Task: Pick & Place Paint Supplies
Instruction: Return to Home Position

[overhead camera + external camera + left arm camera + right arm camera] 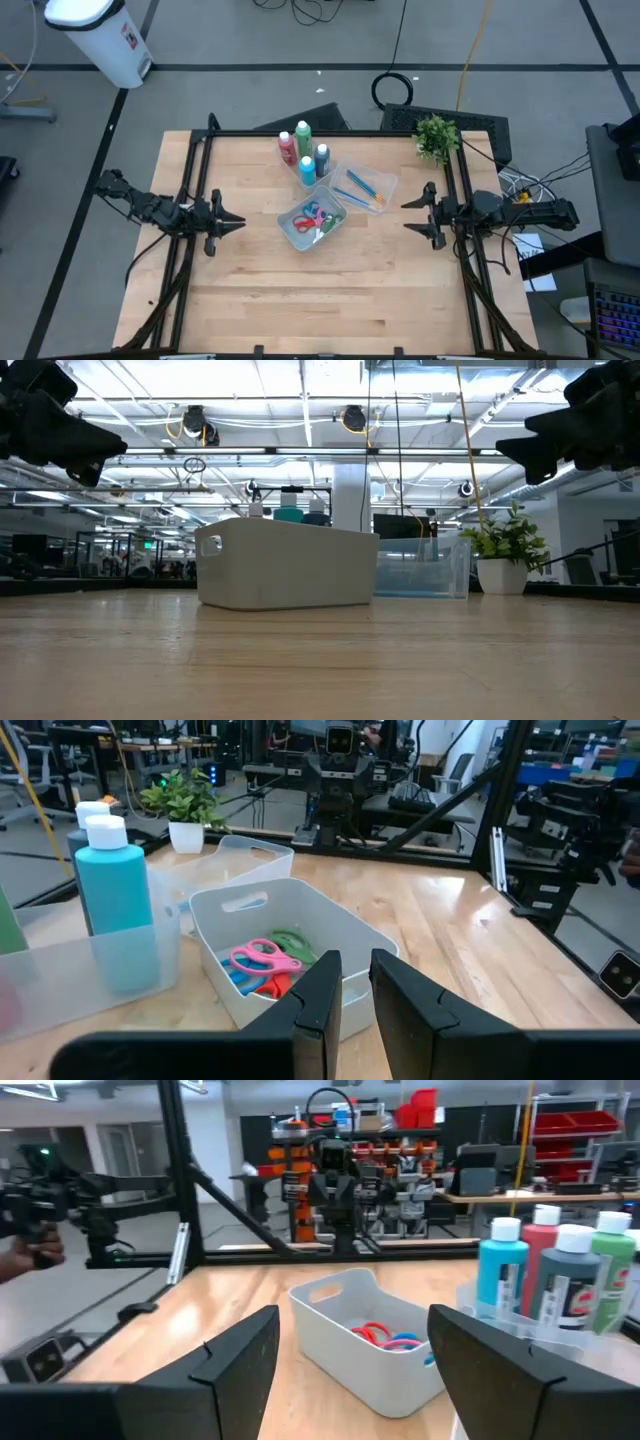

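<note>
Two clear tubs and an opaque whitish one stand mid-table. The far one (305, 160) holds upright white-capped bottles: red (287, 148), green (303, 135) and two blue ones (314, 164). The right one holds blue brushes (360, 188). The near tub (313, 222) holds the scissors (265, 960), with pink, green, blue and red handles. My left gripper (241, 222) hovers left of the scissors tub with only a narrow gap between its fingers (355, 985). My right gripper (405, 216) hovers right of the brush tub, wide open (355, 1350). Neither touches anything.
A small potted plant (436, 135) stands at the table's far right corner. A dark frame (195, 180) runs along the left, far and right edges. Bare wood (320, 300) stretches from the tubs to the near edge. A white bin (100, 35) stands on the floor beyond.
</note>
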### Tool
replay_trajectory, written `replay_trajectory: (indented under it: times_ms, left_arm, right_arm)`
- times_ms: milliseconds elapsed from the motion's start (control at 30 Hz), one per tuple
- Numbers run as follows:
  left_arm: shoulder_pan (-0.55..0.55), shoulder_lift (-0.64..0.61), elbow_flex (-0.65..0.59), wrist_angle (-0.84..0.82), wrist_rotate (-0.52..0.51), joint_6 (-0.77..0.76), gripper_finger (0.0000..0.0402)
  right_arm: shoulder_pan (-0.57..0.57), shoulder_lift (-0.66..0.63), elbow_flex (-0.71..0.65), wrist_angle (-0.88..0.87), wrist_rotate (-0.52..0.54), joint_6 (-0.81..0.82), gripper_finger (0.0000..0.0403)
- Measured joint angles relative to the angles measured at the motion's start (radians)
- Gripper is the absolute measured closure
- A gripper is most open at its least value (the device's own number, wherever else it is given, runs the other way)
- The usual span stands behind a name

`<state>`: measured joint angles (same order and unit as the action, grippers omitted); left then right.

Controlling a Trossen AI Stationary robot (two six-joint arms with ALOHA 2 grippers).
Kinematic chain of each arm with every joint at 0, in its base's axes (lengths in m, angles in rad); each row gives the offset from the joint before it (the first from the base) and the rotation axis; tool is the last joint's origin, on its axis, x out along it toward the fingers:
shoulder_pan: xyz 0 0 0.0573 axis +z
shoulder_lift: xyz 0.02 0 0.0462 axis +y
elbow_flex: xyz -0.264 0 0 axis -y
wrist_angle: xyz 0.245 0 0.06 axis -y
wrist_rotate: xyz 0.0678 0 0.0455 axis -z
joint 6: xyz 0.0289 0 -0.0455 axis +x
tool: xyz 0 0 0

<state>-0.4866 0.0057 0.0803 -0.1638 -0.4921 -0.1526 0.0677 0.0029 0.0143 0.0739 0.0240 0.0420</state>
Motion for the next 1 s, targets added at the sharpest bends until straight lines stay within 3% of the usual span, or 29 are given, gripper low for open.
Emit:
replay_trajectory:
  times_ms: [1000]
  left_arm:
    - [0.000, 0.001, 0.001, 0.000, -0.005, 0.000, 0.0334]
  right_arm:
    - [0.000, 0.006, 0.000, -0.016, 0.000, -0.002, 0.0157]
